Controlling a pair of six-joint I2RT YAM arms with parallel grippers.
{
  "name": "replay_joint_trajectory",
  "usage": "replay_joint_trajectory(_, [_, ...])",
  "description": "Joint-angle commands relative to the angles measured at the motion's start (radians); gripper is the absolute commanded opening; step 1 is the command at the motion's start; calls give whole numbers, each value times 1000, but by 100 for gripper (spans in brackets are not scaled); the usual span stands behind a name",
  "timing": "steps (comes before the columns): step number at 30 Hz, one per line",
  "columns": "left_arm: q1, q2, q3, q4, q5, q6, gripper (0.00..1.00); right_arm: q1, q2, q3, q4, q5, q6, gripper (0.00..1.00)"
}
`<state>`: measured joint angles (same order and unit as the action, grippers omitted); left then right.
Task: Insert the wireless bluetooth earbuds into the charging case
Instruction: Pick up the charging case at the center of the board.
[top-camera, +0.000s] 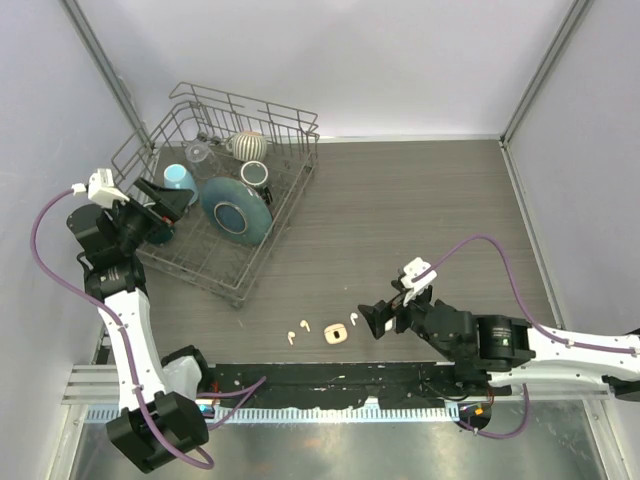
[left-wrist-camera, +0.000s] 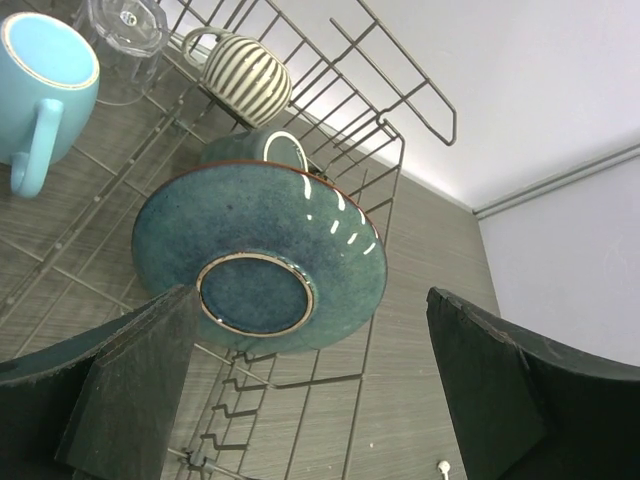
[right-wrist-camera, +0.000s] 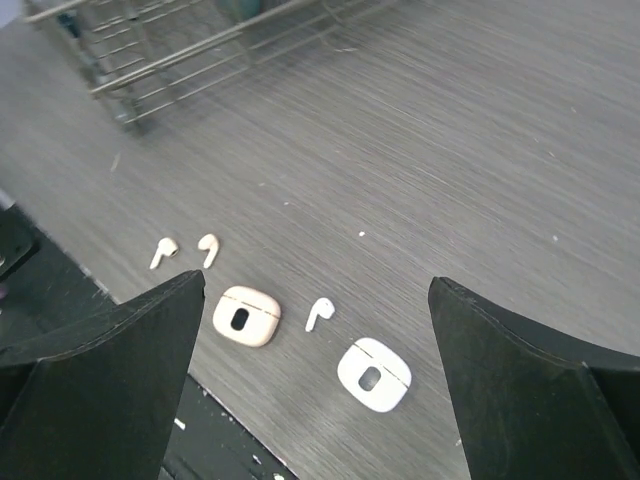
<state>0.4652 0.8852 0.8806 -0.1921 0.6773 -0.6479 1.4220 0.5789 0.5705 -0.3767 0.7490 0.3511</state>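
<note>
Grey table (top-camera: 420, 220) | dish rack (top-camera: 200, 265) back-left | earbuds (right-wrist-camera: 208, 248) beside cases (right-wrist-camera: 246, 316) | left tool (left-wrist-camera: 310, 400) released | right tool (right-wrist-camera: 320, 375) released

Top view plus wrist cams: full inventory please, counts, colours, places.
earbuds: 3, white, table's near edge
beige case: 1, beige, between the earbuds
white case: 1, white, beside the third earbud
dish rack: 1, grey wire, far left
mugs: 3, light blue, striped, teal, in rack
glass: 1, clear, in rack
bowl: 1, teal, in rack
table: 1, dark grey
left gripper: black, open, over rack
right gripper: black, open, over cases
</note>
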Motion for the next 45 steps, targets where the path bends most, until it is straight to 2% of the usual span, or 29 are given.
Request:
replay_joint_trajectory(1, [6,-29,40,28,19,-55,100,-1,-30,51,15,-174,-215,100])
replay_joint_trajectory(5, [6,-46,44,11,57,-36,100,-1,140,155,-56,-112,-346,100])
replay_joint_trajectory(7, [6,-46,38,2,79,-19,100,-1,249,190,-88,-102,-466,100])
replay_joint_trajectory(9, [6,-42,41,-6,108,-9,100,-21,291,207,-93,-143,-582,100])
replay_joint_trajectory(11, [6,-37,49,-27,123,11,100,-35,323,233,-152,-200,-612,99])
replay_joint_trajectory(13, [6,-45,34,-29,122,30,100,-40,288,212,-182,-268,-650,100])
replay_joint_trajectory(15, [6,-55,26,-29,125,43,100,-40,250,181,-168,-362,-669,100])
replay_joint_trajectory(19, [6,-65,14,-17,137,57,100,-55,228,150,-168,-401,-701,100])
replay_joint_trajectory(25, [6,-80,-31,36,179,40,100,-199,395,166,-194,-549,-758,98])
replay_joint_trajectory(28, [6,-74,-34,57,189,33,100,-219,458,212,-202,-609,-762,96])
replay_joint_trajectory(37, [6,-63,-51,117,222,2,100,-230,565,256,-106,-735,-801,96])
replay_joint_trajectory(39, [6,-57,-57,134,228,-2,100,-230,582,276,-131,-818,-801,97])
replay_joint_trajectory(43, [6,-49,-43,120,228,7,100,-230,598,351,-113,-803,-697,99])
replay_joint_trajectory(45, [6,-51,-37,112,228,10,100,-230,579,364,-129,-852,-716,99])
